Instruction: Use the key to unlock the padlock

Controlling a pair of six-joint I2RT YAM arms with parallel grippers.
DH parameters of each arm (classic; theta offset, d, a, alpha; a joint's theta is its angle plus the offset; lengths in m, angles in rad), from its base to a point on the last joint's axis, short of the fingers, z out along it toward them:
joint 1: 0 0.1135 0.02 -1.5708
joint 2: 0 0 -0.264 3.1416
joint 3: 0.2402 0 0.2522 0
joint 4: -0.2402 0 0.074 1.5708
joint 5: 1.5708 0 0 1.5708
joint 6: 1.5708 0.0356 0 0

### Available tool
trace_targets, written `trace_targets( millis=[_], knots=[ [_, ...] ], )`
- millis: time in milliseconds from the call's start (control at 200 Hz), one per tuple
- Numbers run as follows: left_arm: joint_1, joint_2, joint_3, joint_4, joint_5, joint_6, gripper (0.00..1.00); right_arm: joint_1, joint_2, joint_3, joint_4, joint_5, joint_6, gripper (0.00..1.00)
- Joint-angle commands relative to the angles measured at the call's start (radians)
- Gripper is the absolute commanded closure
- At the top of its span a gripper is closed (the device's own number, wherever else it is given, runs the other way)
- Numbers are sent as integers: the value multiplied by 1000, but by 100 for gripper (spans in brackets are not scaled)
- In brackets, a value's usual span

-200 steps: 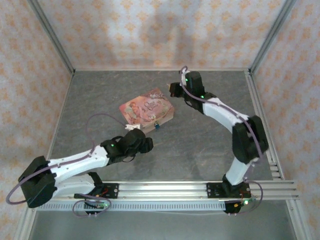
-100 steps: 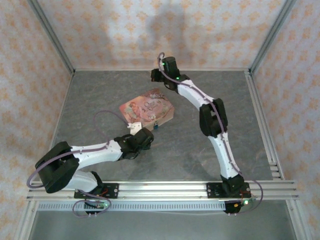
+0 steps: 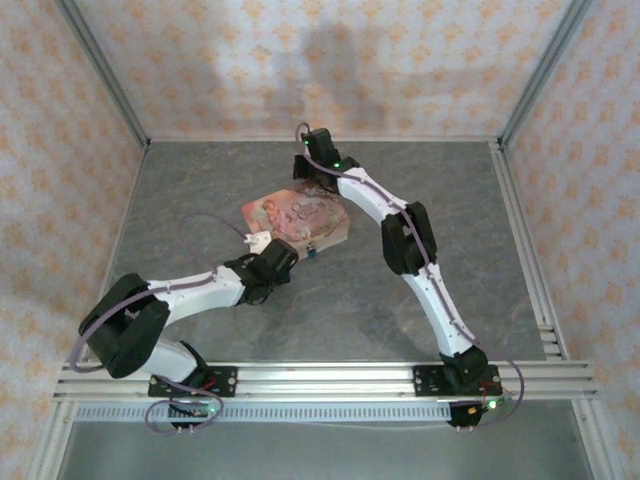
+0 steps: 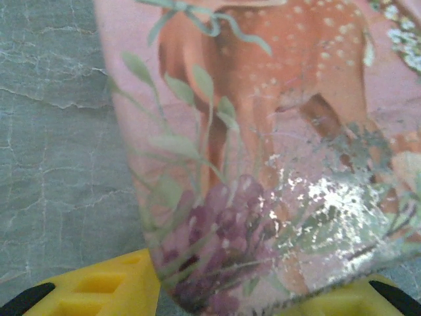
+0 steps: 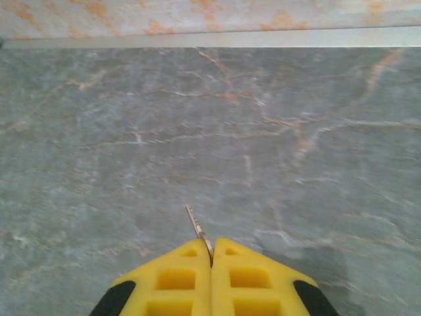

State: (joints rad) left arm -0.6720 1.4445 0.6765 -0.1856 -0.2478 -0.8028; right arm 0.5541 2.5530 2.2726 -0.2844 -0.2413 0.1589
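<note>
Count: one pink box (image 3: pixel 295 215), one padlock (image 3: pixel 313 250), one key (image 5: pixel 195 221), two grippers. Overhead you see the blue padlock at the box's near edge, just beside the left arm's wrist. The left wrist view gives you the box's deer-printed lid close up, with the left gripper (image 4: pixel 223 299) about half open, one yellow finger to each side of the box's corner. The right wrist view gives you the right gripper (image 5: pixel 212 249) clamped together on the key, blade poking out over bare table (image 5: pixel 296 131).

a lab test cell: aluminium frame (image 3: pixel 103 70), patterned walls (image 3: pixel 330 70), grey table (image 3: pixel 200 190).
</note>
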Motion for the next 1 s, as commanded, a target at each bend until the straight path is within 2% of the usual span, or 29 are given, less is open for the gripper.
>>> trace_targets(
  millis=[0, 160, 295, 380, 550, 670, 761, 886, 991],
  knots=[
    [30, 24, 38, 38, -40, 39, 55, 0, -82, -162, -26, 73, -34, 100],
    [54, 45, 60, 59, -22, 75, 54, -6, -175, -310, 48, 108, -54, 100],
    [51, 35, 61, 70, 48, 78, 53, -22, -186, -276, 17, 101, -56, 100],
    [42, 8, 44, 60, 78, 74, 47, -26, -202, -261, 10, 99, -68, 100],
    [-17, -106, -35, 103, 123, 85, 26, -29, -228, -211, -36, 103, -77, 100],
    [-24, -149, -101, 231, 210, 98, 12, -33, -221, -180, -59, 93, -77, 100],
    [-24, -138, -135, 359, 259, 102, 5, -32, -206, -164, -75, 86, -71, 100],
    [-50, -94, -230, 662, 216, 176, 1, -30, -192, -157, -76, 72, -57, 100],
    [-54, -25, -227, 724, 178, 222, 0, -26, -179, -148, -84, 69, -61, 100]
  ],
)
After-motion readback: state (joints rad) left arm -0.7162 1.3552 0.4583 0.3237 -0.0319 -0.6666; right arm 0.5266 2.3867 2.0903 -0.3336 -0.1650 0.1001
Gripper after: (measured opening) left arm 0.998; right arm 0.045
